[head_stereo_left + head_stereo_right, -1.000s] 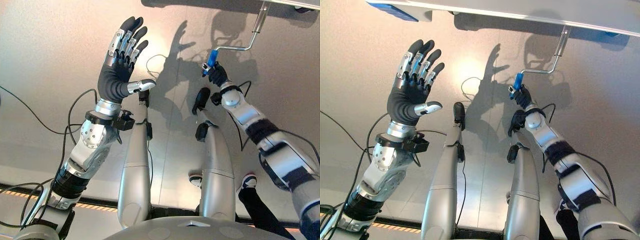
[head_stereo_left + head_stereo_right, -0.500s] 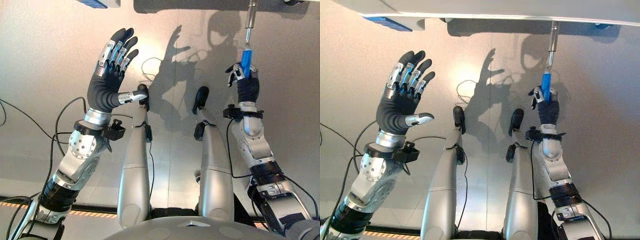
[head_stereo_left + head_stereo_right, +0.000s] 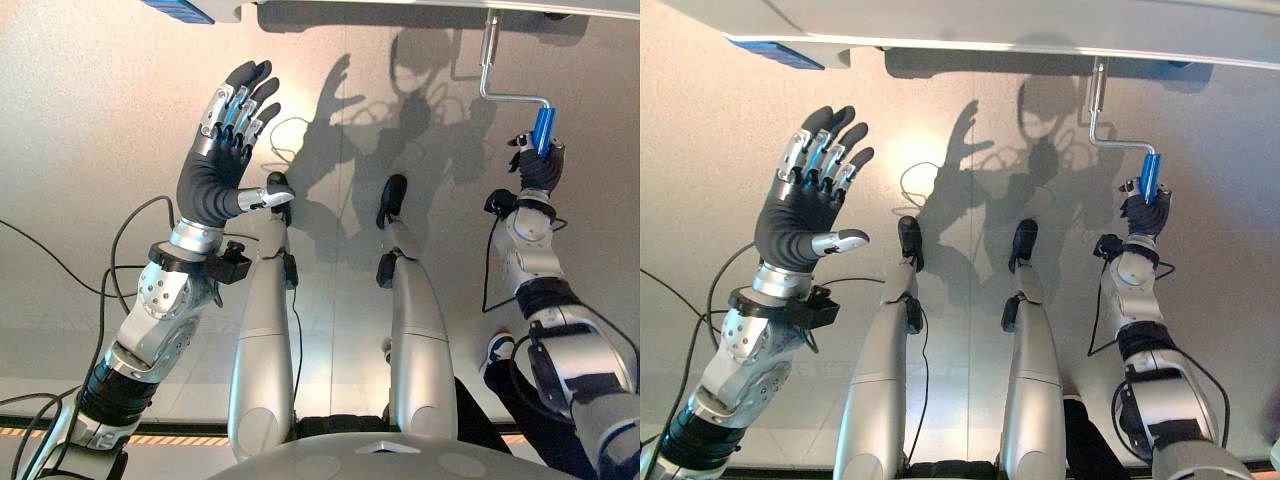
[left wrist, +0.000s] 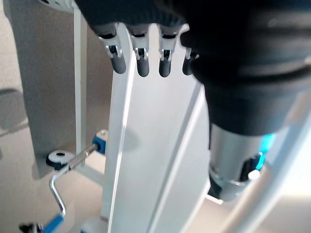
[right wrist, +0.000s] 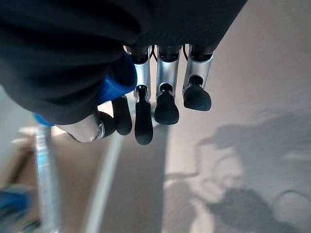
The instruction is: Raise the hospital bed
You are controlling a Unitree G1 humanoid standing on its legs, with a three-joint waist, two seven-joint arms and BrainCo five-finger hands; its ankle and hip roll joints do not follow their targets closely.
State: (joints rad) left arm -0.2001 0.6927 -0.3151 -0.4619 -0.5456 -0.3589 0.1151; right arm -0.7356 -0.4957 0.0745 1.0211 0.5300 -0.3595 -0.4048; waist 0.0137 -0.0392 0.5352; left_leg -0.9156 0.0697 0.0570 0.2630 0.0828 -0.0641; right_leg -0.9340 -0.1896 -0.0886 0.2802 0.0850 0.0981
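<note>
A metal crank [image 3: 488, 70] hangs from the white bed frame [image 3: 970, 28] along the far edge; its arm bends right to a blue handle [image 3: 543, 127]. My right hand [image 3: 538, 170] is curled round that blue handle [image 5: 116, 80] from below. The crank rod [image 3: 1096, 100] runs up into the frame. My left hand [image 3: 220, 160] is raised at the left with fingers straight and spread, holding nothing. In the left wrist view the fingertips [image 4: 141, 65] point toward the pale bed frame [image 4: 146, 155], and the crank [image 4: 60, 191] shows to the left of it.
Blue corner fittings [image 3: 180, 8] mark the bed frame's left end. A person's shoe [image 3: 497, 352] and dark trouser leg stand on the pale floor at the lower right, close to my right arm.
My right hand has swung the blue handle from straight below the crank's pivot out to the right, turning the crank. The left hand has stayed raised and open.
</note>
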